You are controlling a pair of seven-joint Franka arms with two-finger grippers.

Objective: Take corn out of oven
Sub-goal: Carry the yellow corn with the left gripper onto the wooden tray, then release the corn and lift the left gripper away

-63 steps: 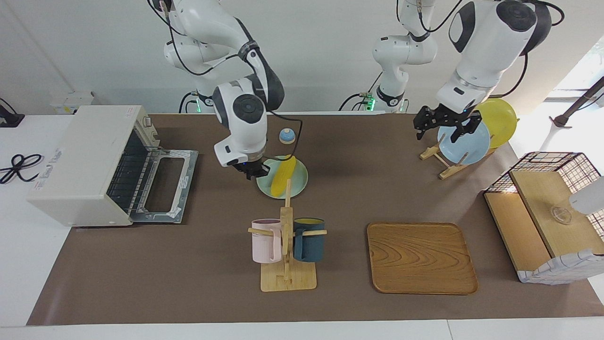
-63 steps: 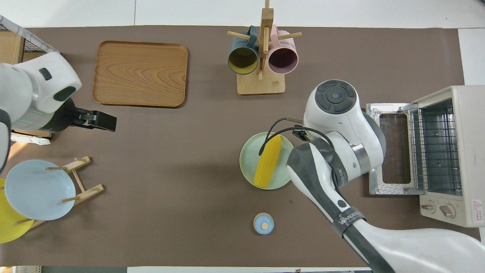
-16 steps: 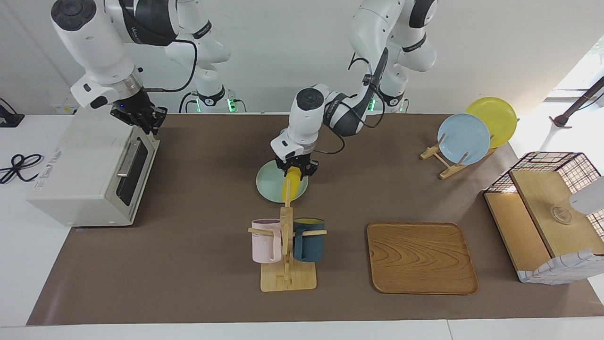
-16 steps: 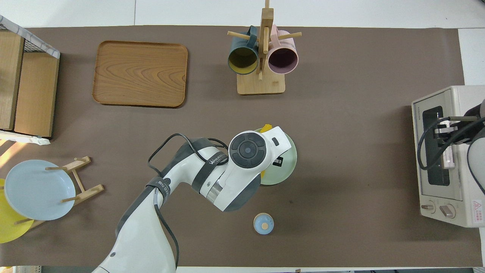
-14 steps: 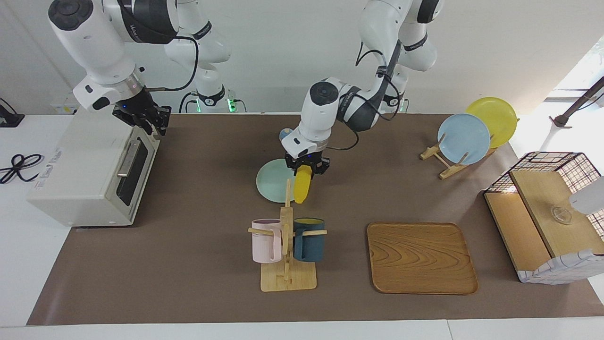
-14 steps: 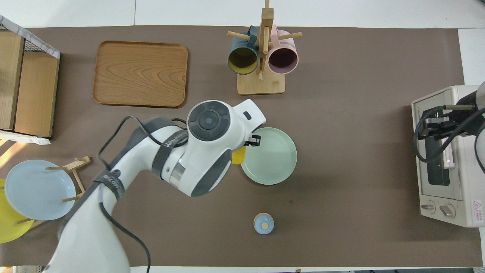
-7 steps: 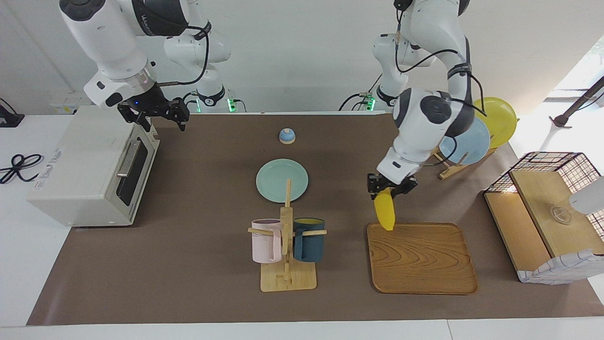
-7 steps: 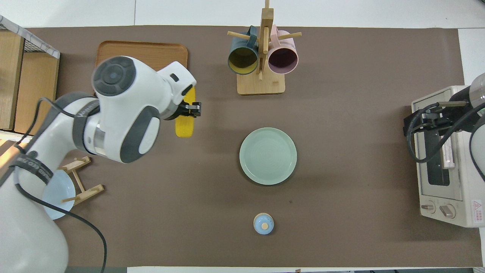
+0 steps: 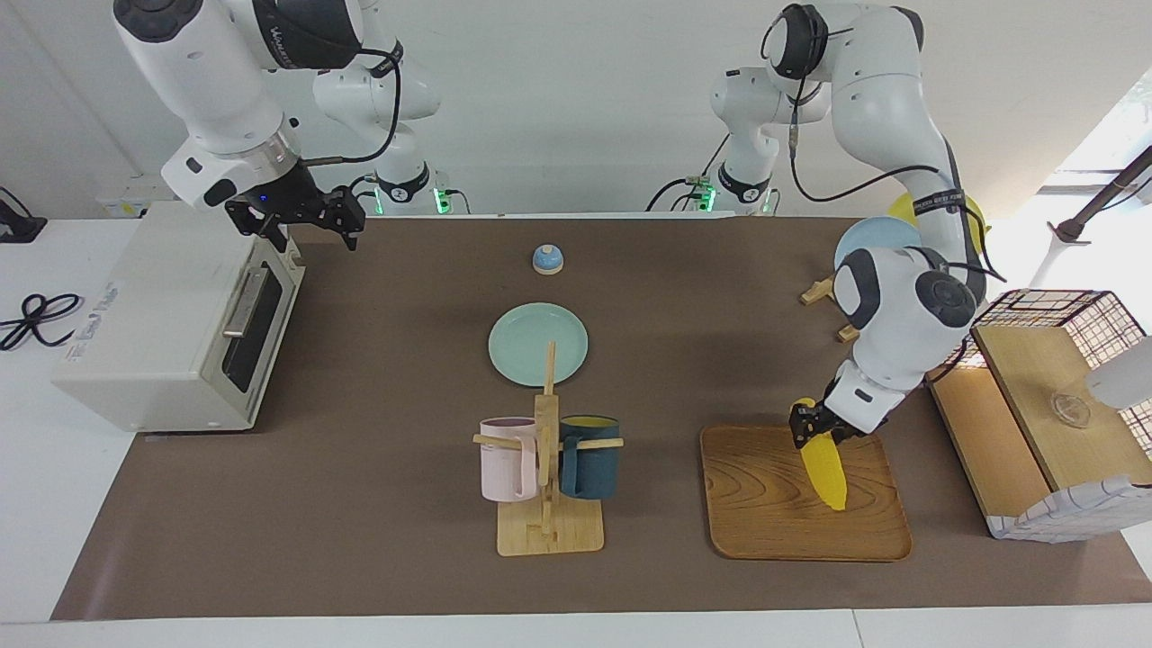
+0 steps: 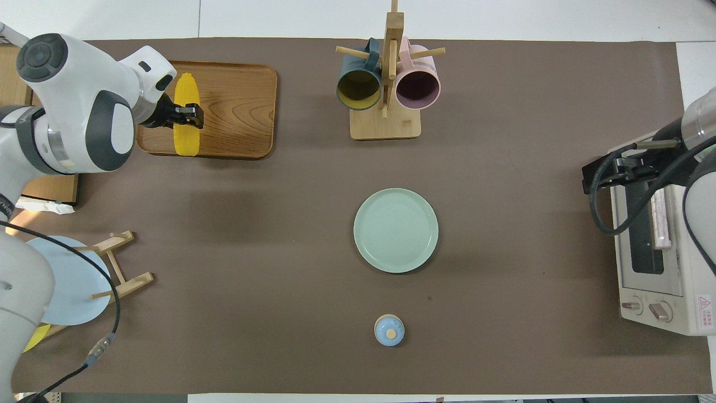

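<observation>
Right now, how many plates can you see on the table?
3: a pale green round plate lying flat mid-table, and a light blue plate and a yellow plate upright in the wooden rack, the blue one partly and the yellow one mostly hidden by the left arm.

1 camera looks down from high across the table point(image 9: 360, 504) toward the arms, the other steeply down from above them, and the 2 share the whole brown tabletop.

- Lighting bright, even; both views sharp.
- Daylight glare at left arm's table end, washing the basket point(image 9: 1053, 360).
- Soft shadows under plate point(image 10: 395, 230), tray point(image 10: 235, 112).
</observation>
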